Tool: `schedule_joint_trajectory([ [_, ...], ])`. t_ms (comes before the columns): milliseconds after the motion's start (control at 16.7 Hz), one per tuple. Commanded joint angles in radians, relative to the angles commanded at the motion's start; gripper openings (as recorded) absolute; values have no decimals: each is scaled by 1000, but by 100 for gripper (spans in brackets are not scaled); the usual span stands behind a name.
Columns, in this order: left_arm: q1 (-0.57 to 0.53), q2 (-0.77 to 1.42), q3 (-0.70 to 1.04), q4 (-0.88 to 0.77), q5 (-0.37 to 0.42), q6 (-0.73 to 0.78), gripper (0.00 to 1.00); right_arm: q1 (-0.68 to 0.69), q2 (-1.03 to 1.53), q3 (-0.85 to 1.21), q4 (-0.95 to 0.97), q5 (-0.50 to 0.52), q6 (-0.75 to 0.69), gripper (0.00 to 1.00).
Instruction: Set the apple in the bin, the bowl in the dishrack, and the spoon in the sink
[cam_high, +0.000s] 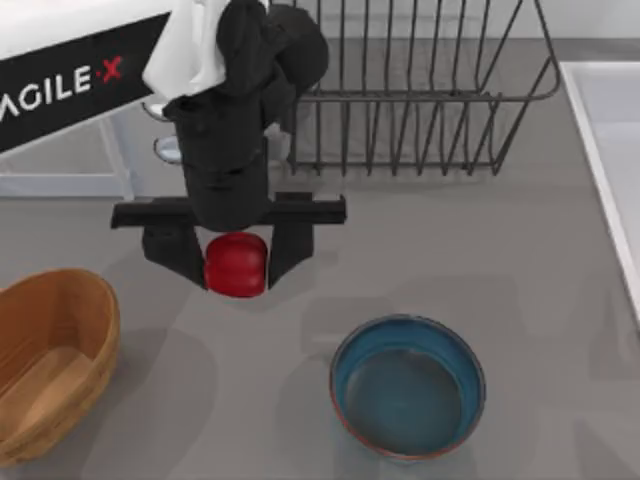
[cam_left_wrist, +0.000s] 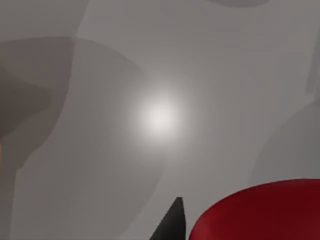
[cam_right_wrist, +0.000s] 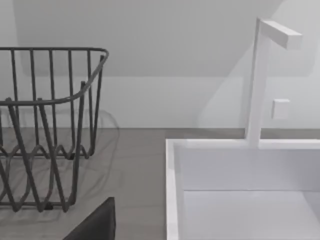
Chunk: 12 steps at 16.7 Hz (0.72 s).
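My left gripper (cam_high: 237, 262) is shut on the red apple (cam_high: 236, 265), one dark finger on each side of it, above the grey table between the bin and the dishrack. In the left wrist view the apple (cam_left_wrist: 260, 212) sits beside one fingertip (cam_left_wrist: 172, 225). The tan wooden bin (cam_high: 50, 365) stands at the front left. The blue bowl (cam_high: 408, 388) stands upright at the front centre. The wire dishrack (cam_high: 420, 90) (cam_right_wrist: 45, 125) is at the back. The white sink (cam_high: 610, 150) (cam_right_wrist: 240, 190) runs along the right edge. A silvery rounded knob (cam_high: 168, 149) peeks out beside my left arm.
A white faucet (cam_right_wrist: 260, 75) rises behind the sink. My right gripper (cam_right_wrist: 97, 222) is parked near the gap between dishrack and sink. A white frame (cam_high: 110, 165) stands at the back left under my left arm. Bare table lies between the apple and the bin.
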Motion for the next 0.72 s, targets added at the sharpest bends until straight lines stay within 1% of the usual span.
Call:
schedule_joint_trajectory([
  [180,78,-87,-61,-12,-10,-183,0,0,0,0,0,0,0,100],
  [600,317,-356,-274,-45,-42,-759,0,0,0,0,0,0,0,100],
  [720,379,-433,-330,-47,-49,-895,0,0,0,0,0,0,0,100],
])
